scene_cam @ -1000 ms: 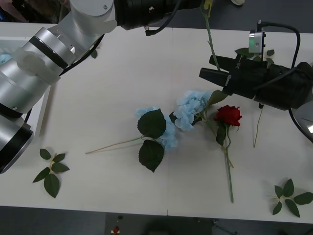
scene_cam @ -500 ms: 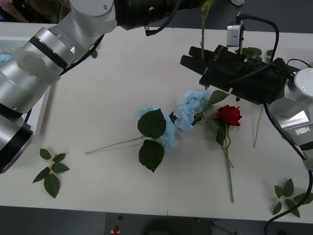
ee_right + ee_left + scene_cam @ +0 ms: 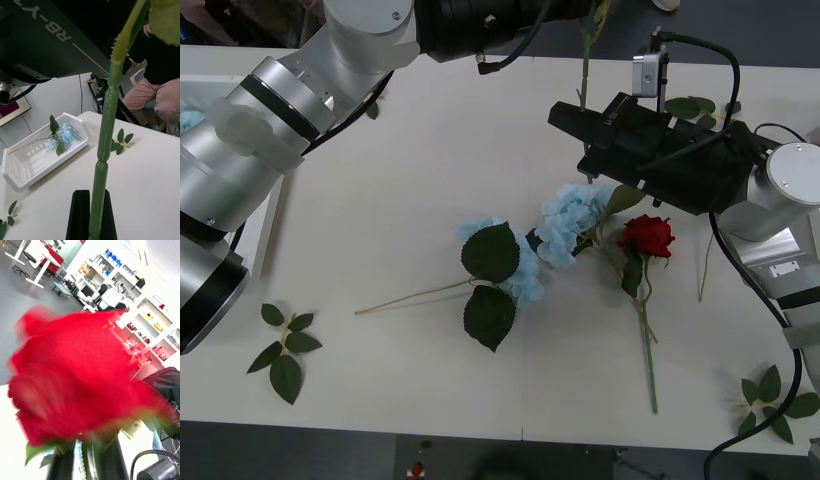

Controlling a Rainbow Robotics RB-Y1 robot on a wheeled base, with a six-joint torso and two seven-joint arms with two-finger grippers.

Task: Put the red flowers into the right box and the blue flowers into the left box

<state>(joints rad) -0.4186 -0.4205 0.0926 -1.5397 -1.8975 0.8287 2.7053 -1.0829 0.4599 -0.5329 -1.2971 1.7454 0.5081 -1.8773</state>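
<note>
Roughly at the midpoint, judging by the white table point(image 3: 410, 170), with three flowers lying loose near its centre. Reaching across from the near left to the far edge: the left arm point(image 3: 270, 120), its left gripper point(image 3: 84, 467) just beneath a big red rose head point(image 3: 82, 386) raised well clear of the table; cannot tell behind that blurred head whether this gripper is clamped or slack. Done so far, as seen from the right wrist: one blue flower point(image 3: 63, 134) lying inside the left box point(image 3: 80, 144), with room beside it for more. Poised at the far centre of the table: the right gripper point(image 3: 565, 112), black fingers point(image 3: 78, 213) pressed together on the long green stem point(image 3: 103, 157) of that raised rose, so probably a handover toward the right-hand side. Left to sort from the table: two blue flowers, one point(image 3: 570, 222) just below the right gripper and another point(image 3: 515, 265) beside it under broad dark leaves, both bound for the left box. Also waiting: a single red flower point(image 3: 647, 236) touching the nearer hydrangea's stem, bound for the right box. Not part of the job: the loose leaf sprigs point(image 3: 285, 350) near the front corners.
</note>
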